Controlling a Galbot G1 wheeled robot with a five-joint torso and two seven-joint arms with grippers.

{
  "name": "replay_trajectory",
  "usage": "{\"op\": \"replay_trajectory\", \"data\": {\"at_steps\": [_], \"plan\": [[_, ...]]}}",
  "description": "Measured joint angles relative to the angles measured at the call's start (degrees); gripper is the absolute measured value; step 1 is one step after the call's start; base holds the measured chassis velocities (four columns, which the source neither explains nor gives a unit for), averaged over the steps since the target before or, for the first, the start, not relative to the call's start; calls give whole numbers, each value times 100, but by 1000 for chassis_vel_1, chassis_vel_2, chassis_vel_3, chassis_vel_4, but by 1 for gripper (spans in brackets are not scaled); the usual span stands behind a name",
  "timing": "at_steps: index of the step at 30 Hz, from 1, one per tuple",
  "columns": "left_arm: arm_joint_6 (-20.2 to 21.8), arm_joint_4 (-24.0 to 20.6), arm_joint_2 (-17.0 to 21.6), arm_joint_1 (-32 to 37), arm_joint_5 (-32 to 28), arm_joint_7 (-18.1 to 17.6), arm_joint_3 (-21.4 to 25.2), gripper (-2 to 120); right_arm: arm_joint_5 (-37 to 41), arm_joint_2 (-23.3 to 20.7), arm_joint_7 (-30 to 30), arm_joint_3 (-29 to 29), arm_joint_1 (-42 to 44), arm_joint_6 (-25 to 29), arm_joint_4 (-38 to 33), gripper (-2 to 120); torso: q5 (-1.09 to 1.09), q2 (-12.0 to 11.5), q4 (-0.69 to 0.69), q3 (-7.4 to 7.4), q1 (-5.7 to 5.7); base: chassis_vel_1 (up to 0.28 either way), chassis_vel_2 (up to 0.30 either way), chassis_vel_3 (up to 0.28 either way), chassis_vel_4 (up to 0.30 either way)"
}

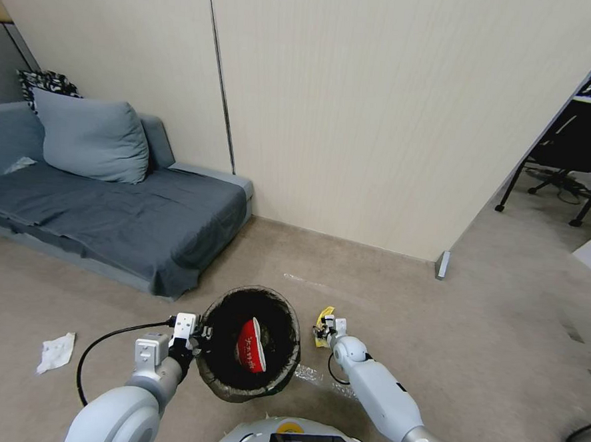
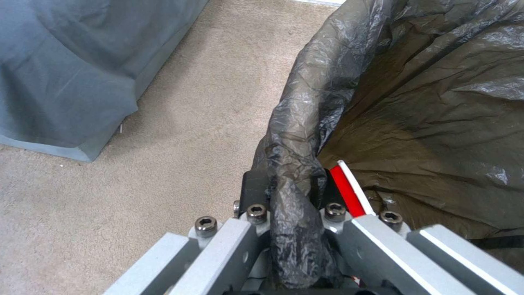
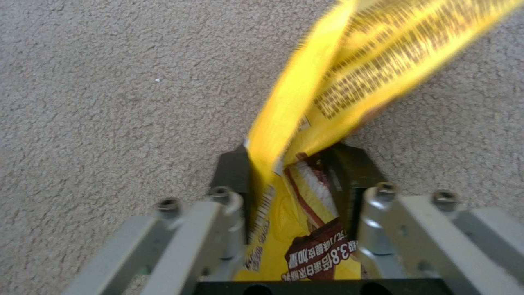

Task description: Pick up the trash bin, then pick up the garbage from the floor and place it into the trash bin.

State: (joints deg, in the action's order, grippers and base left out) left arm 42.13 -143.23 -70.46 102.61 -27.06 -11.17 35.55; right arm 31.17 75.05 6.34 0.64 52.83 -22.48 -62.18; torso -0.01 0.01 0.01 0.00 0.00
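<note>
Trash bin (image 1: 251, 344) held up by its rim, yellow wrapper (image 1: 324, 324) pinched just beside it.

The round bin, lined with a dark bag (image 2: 415, 102) folded over the rim, is gripped at its left rim by the left gripper (image 2: 289, 192), whose jaws are clamped on the crinkled liner. A red-and-white packet (image 1: 252, 346) is seen standing on edge inside. The yellow snack wrapper is caught between the jaws of the right gripper (image 3: 294, 172), its printed end sticking up over the beige carpet (image 1: 490, 313), just right of the bin. A crumpled white tissue (image 1: 56, 352) is left lying on the floor, well to the left. A shiny clear wrapper (image 1: 307, 374) lies by the bin's right side.
</note>
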Motion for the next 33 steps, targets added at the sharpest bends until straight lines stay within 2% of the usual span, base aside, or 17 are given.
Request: {"op": "replay_trajectory", "data": {"at_steps": [1, 2, 5, 7, 12, 18, 22, 23, 25, 26, 27, 29, 30, 31, 33], "plan": [[0, 0, -2, 0, 1, 0, -1, 2, 1, 1, -19, 1, 10, 7, -3, 21, 7, 0, 3, 0, 0, 0, 0, 0, 0], [0, 0, -2, 0, 1, 0, -1, 2, 1, 1, -19, 1, 10, 7, -3, 21, 7, 0, 3, 0, 0, 0, 0, 0, 0], [0, 0, -4, 2, 5, -2, -1, 2, -22, -8, -35, 14, 42, 37, -8, 5, 7, 0, 3, 0, 0, 0, 0, 0, 0], [0, 0, -5, 1, 5, -2, 0, 2, -27, -15, -40, 22, 59, 42, -33, 0, 7, -1, 4, 1, 1, 0, 0, 0, 0], [0, 0, -6, -5, 5, -4, 1, 2, -29, -65, -49, 67, 89, 48, -154, 0, 6, -1, 3, 1, 1, 0, 0, 0, 0], [0, 0, -14, -9, 5, -3, 0, 2, -124, -270, -42, 300, 221, 164, -662, 0, 5, -1, -2, 1, 0, 0, 0, 0, 0], [0, 0, -22, 13, 9, -4, 6, 2, -236, -816, -39, 630, 484, 290, -1824, 0, 4, -1, 0, 1, 1, 0, 0, 0, 0], [0, 0, -22, 13, 9, -4, 6, 2, -236, -816, -39, 630, 484, 290, -1824, 0, 4, -1, 0, 1, 1, 0, 0, 0, 0], [0, 0, -25, 33, 17, -4, 10, 2, -208, -1280, -39, 808, 612, 311, -2438, 0, 1, -1, -1, 1, 0, 0, 0, 0, 0], [0, 0, -25, 33, 17, -4, 10, 2, -208, -1280, -39, 808, 612, 311, -2438, 0, 1, -1, -1, 1, 0, 0, 0, 0, 0], [0, 0, -32, 40, 22, -5, 9, 2, -138, -1498, -30, 897, 685, 310, -2820, 0, -2, -1, -5, 1, 1, 0, 0, 0, 0], [0, 0, -49, 49, 32, -3, 3, 2, 69, -1814, 16, 1033, 804, 256, -3562, 0, 5, -1, -2, 1, 0, 0, 0, 0, 0], [0, 0, -56, 57, 39, -4, -1, 2, 219, -1956, 70, 1118, 861, 197, -3959, 0, -1, -1, -1, 1, 1, 0, 0, 0, 0], [0, 0, -56, 57, 39, -4, -1, 2, 219, -1956, 70, 1118, 861, 197, -3959, 0, -1, -1, -1, 1, 1, 0, 0, 0, 0], [0, 0, -57, 79, 45, -4, -6, 2, 554, -2183, 176, 1251, 924, 74, -4566, 0, 5, -1, 1, 1, 0, 0, 0, 0, 0]]}}
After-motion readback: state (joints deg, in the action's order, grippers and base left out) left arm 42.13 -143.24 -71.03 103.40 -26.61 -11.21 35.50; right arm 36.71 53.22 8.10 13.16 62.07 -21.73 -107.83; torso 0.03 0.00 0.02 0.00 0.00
